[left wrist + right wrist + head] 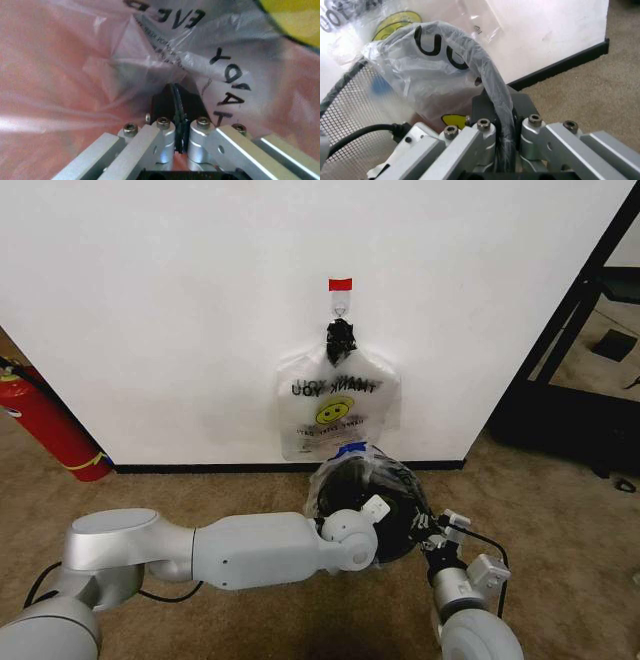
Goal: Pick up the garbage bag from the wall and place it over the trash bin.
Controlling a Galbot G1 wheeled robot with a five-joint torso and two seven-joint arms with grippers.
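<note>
A thin, crinkly, see-through whitish garbage bag (365,470) with a blue patch is lying draped over the round black mesh trash bin (392,520), which is standing on brown carpet (200,490) just beside the black baseboard of the plain white wall (150,300). The left gripper (179,112) is reaching inside the bin, its fingers clamped together on a fold of the plastic. The right gripper (502,112) is pinching the bag-covered bin rim. Above, a smiley-printed bag (335,405) is hanging from the wall hook.
</note>
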